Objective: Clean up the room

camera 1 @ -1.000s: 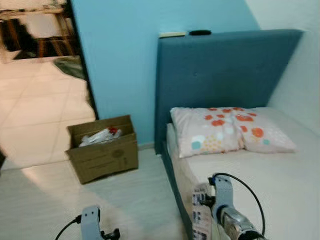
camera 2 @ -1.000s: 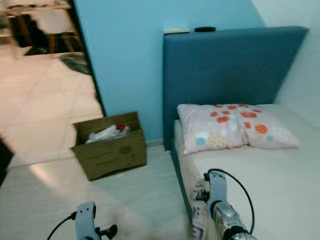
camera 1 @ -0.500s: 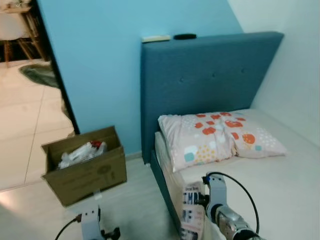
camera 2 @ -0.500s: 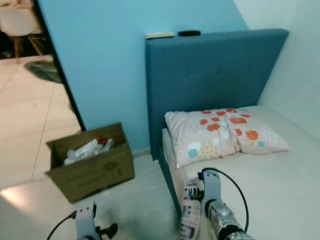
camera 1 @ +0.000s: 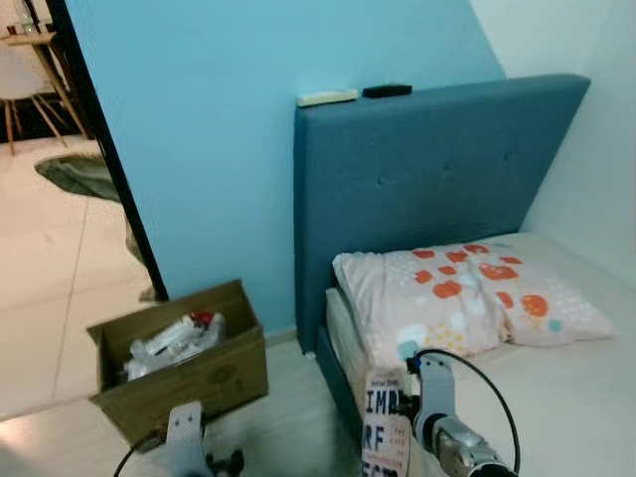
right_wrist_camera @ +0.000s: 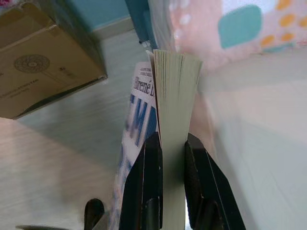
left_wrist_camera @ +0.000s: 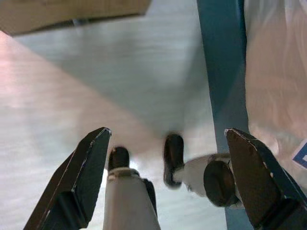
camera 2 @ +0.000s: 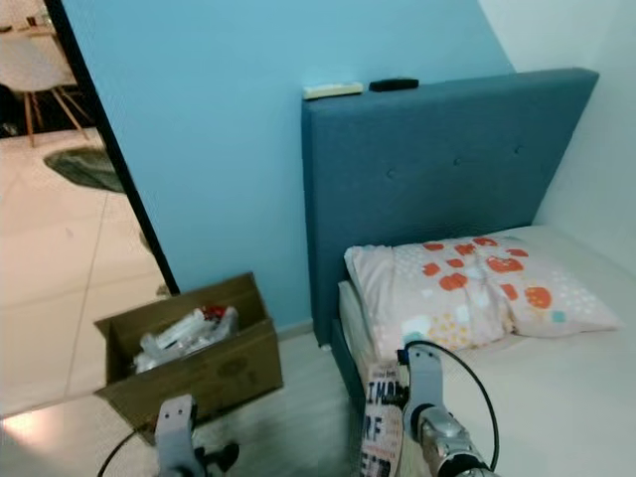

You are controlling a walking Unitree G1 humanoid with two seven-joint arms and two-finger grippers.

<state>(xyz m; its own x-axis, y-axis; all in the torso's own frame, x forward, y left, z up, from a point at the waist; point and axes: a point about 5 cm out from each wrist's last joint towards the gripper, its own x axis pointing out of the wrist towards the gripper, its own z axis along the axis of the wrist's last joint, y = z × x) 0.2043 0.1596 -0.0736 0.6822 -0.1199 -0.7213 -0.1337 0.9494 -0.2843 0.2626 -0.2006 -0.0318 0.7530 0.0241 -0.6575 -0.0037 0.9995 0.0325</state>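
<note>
Carrying a book [right_wrist_camera: 175, 96] clamped between the right gripper [right_wrist_camera: 165, 158]'s two black fingers, I am mid-way through one tidy-up run — the item is in hand but not yet put away. Its printed cover [camera 1: 386, 427] faces the open floor beside the bed [camera 2: 556, 397], with the flowered pillow [camera 1: 467, 298] just ahead of the gripper and to its right. The left gripper [left_wrist_camera: 168, 158] hangs low over bare floor, fingers spread wide and holding nothing.

My read is that the book needs a resting place next: the cardboard box [camera 1: 184, 373] of rubbish sits ahead and to the left of the right gripper, well apart from it, while the headboard [camera 1: 437, 189] rises straight ahead. Either way, I would have to walk closer before releasing.

Against the picture from a second ago, the whole scene has swung and the doorway has slid aside — the camera turned, not the furniture — and the grip on the book is unchanged.
</note>
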